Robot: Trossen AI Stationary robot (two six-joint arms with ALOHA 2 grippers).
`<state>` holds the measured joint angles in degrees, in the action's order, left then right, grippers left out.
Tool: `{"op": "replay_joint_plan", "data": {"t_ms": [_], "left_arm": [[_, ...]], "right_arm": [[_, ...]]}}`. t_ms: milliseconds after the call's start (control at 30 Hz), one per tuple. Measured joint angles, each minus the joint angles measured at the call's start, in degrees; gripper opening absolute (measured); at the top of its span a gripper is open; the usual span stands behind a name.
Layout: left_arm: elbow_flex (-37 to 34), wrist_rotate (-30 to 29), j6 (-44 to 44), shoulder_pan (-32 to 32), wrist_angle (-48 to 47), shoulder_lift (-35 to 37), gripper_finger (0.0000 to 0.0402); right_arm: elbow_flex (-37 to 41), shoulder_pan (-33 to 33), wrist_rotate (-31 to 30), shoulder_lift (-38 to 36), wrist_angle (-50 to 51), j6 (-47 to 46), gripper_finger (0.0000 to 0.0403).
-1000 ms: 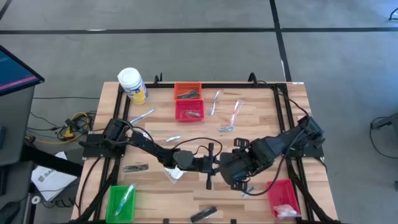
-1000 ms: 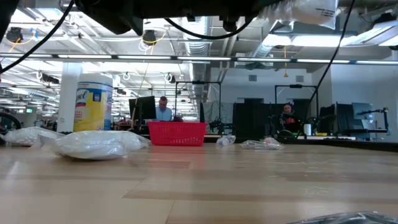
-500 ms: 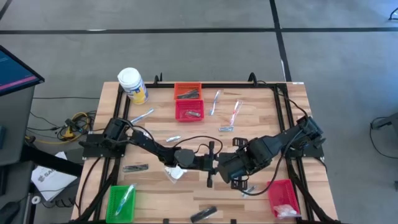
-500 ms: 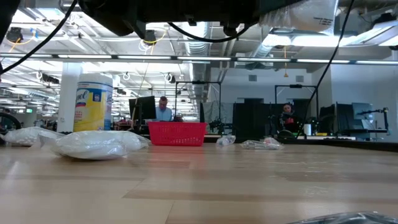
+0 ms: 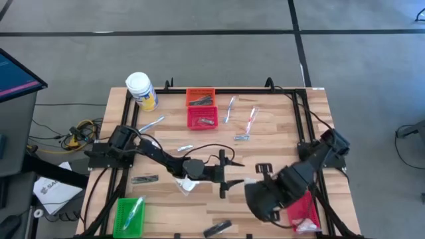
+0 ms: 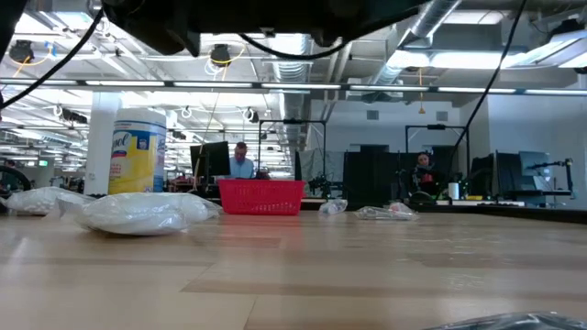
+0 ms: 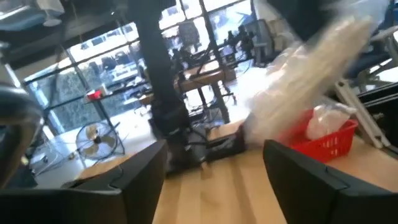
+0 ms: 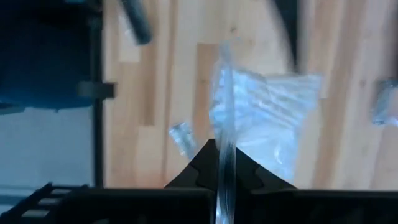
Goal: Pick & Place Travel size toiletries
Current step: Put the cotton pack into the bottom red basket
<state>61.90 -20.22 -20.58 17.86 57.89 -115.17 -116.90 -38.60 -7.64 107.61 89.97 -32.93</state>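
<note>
Over the table beside the red basket (image 5: 302, 211), right claw (image 8: 225, 163) pinching white packet (image 8: 261, 118).

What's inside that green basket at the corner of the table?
The green basket holds one clear-plastic stick lying aslant across it, with the green floor showing around it. Anything beneath that stick cannot be seen from above.

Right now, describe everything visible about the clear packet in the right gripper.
The clear packet is a crinkled, see-through plastic bag holding pale, thin sticks. The right gripper is shut on one edge of it, so it hangs off the table. In the left wrist view it shows as a blurred whitish bundle above the red basket.
</note>
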Motion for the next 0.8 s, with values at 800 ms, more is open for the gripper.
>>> {"op": "replay_joint_plan", "data": {"t_ms": [800], "left_arm": [[-5.5,3.1,5.5,-1.9,2.7,6.2,0.0234]], "right_arm": [[14.9,-20.3,13.5,0.4,0.1,-28.5,0.0]]}}
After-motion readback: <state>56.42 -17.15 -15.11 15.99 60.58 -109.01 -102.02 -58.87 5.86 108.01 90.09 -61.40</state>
